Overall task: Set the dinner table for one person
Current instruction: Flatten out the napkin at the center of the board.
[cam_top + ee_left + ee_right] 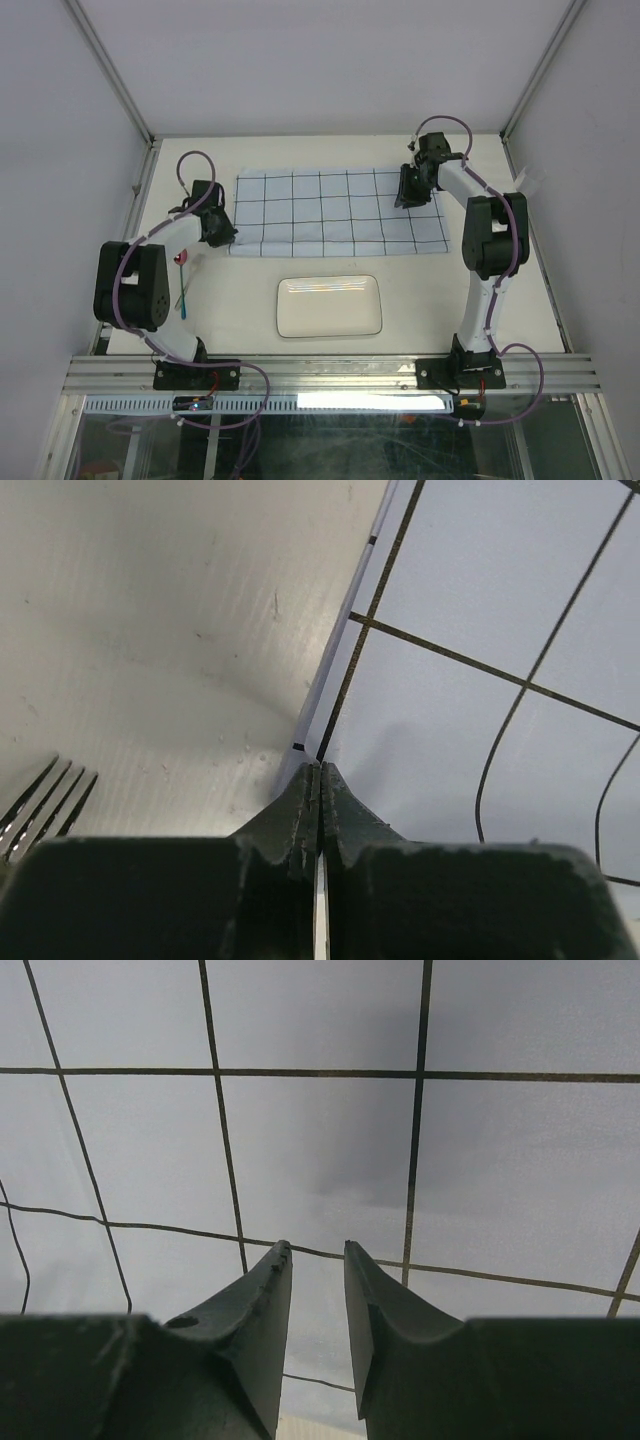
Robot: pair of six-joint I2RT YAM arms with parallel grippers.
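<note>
Looks like the cloth-shifting step to me. The cloth [330,212] lies across the far half of the table [250,295], the big cream top filling the rig between the rails. The left end effector [318,778] is squeezed tight on the cloth's left edge by its near-left corner, with a thin strip of fabric pinched in it as far as I can tell. The right end effector [316,1250] sits partway open over the cloth's right end, with nothing in it. I'd close that one on fabric first, then lift low and move both together so nothing bunches, minding the plate [329,306] by the near edge.
</note>
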